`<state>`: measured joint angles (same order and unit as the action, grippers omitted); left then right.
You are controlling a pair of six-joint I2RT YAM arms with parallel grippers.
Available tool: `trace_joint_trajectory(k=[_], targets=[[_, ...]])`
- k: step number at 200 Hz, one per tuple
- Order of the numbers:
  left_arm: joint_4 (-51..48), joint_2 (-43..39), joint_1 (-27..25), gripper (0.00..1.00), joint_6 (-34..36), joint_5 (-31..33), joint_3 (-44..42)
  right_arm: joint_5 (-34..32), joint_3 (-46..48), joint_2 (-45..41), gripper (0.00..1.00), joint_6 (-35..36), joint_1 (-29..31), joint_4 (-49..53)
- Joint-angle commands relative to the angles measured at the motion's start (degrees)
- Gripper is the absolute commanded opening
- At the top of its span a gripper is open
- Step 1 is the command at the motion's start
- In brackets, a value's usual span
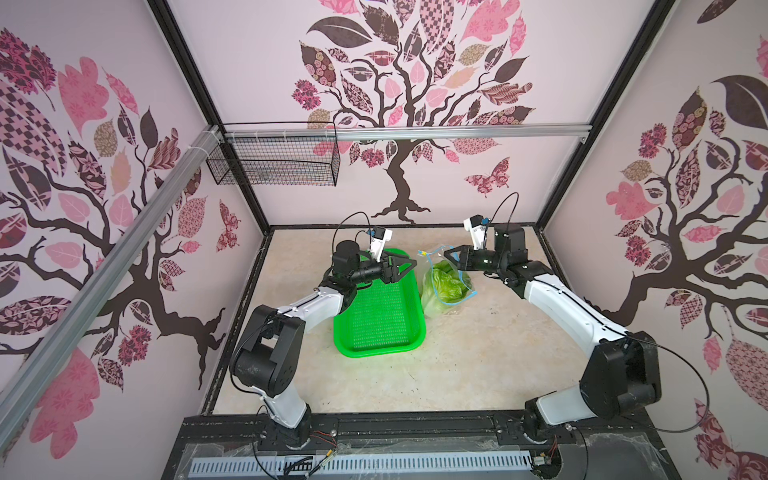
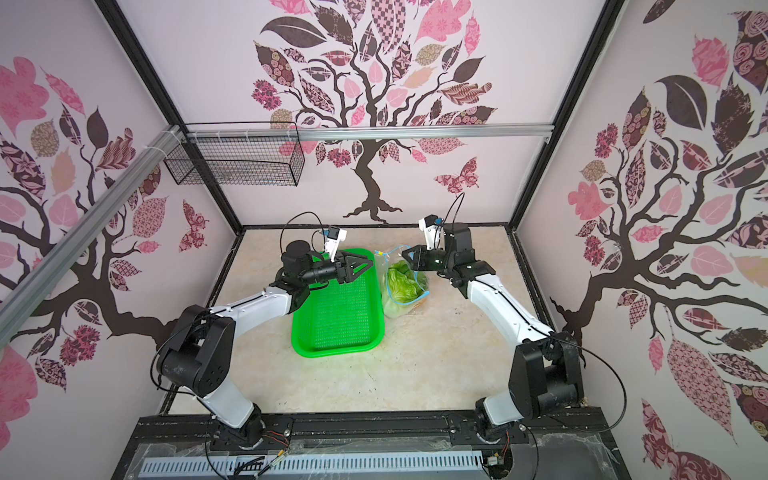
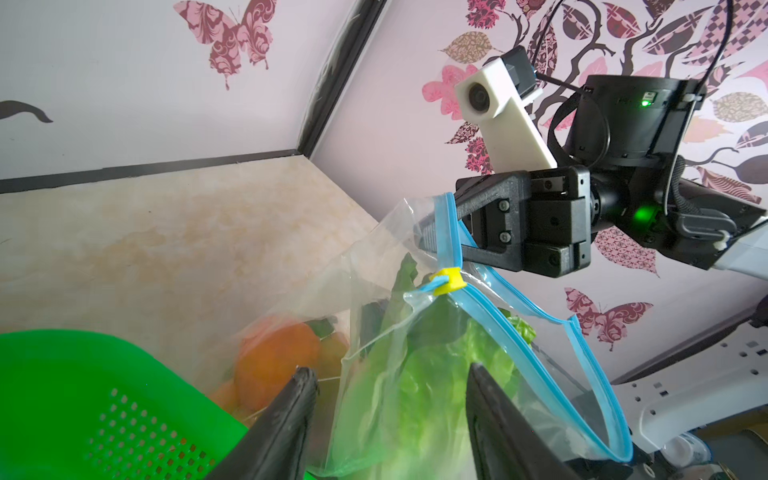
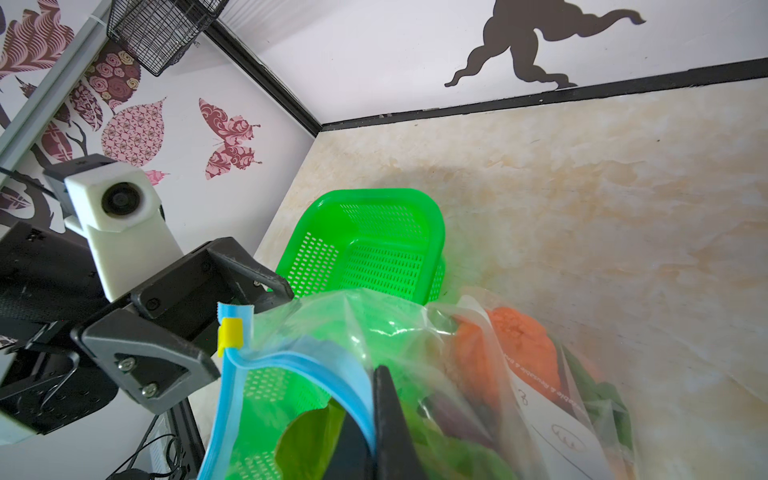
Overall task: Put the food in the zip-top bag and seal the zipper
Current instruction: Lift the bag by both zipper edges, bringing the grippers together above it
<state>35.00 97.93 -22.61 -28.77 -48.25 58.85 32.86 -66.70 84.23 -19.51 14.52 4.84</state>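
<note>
Right wrist: right claw (image 4: pixel 375 380) pinching zipper (image 4: pixel 291 358); left claw (image 4: pixel 249 332) spread; zip-top bag (image 4: pixel 415 324) print illegible.

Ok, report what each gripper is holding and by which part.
Right gripper is shut on the zip-top bag, pinching the blue zipper strip at its mouth. Left gripper is open, jaws just left of the bag, holding nothing.

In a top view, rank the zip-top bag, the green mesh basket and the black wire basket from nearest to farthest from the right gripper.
1. zip-top bag: the right gripper pinches its mouth, right of centre.
2. green mesh basket: on the table, left of the bag.
3. black wire basket: up on the back-left wall, farthest.
</note>
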Motion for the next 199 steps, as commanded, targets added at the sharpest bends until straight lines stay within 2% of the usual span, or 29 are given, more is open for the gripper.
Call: trace_joint_trajectory(k=[1, 34, 43, 51, 58, 70, 119, 140, 165, 182, 199], targets=[[4.14, 2.4, -0.67, 0.58, -0.69, -3.18, 4.56, 1.08, -2.33, -1.38, 0.0, -0.45, -0.19, -0.34], [6.07, 6.51, -2.1, 0.52, -2.93, -4.79, 8.94, 1.35, -2.21, -1.4, 0.0, -0.37, -0.2, 0.11], [4.66, 7.05, -2.77, 0.47, -2.63, -4.81, 10.09, 1.16, -2.27, -1.27, 0.0, -0.27, -0.22, 0.29], [2.63, 7.34, -3.21, 0.4, -1.65, -5.07, 11.14, 0.93, -2.3, -1.27, 0.0, -0.12, -0.18, 0.56], [1.86, 7.49, -3.55, 0.28, -1.23, -5.52, 11.64, 0.81, -2.34, -1.26, 0.0, -0.01, -0.2, 0.76], [1.9, 7.22, -3.66, 0.0, -1.62, -6.07, 11.31, 0.39, -2.39, -1.48, 0.0, 0.08, -0.2, 0.96], [-0.15, 1.12, -3.49, 0.0, 0.48, -3.23, 6.36, -1.28, -3.47, -2.31, 0.0, 0.79, -0.2, 2.46], [-3.53, -1.16, -3.48, 0.0, 2.94, -1.75, 5.87, -2.25, -5.1, -3.02, 0.18, 2.65, -0.17, 4.7], [-5.55, -3.38, -3.49, 0.0, 4.86, -0.11, 5.24, -5.24, -7.4, -5.07, 0.32, 6.26, -0.11, 7.7], [-7.63, -4.32, -3.49, 0.0, 6.45, 0.6, 5.32, -6.38, -7.92, -7.04, 0.48, 8.24, -0.09, 8.14], [-9.93, -4.69, -3.54, 0.0, 8.12, 1.48, 5.52, -5.98, -8.32, -8.83, 0.53, 9.67, -0.02, 7.73]])
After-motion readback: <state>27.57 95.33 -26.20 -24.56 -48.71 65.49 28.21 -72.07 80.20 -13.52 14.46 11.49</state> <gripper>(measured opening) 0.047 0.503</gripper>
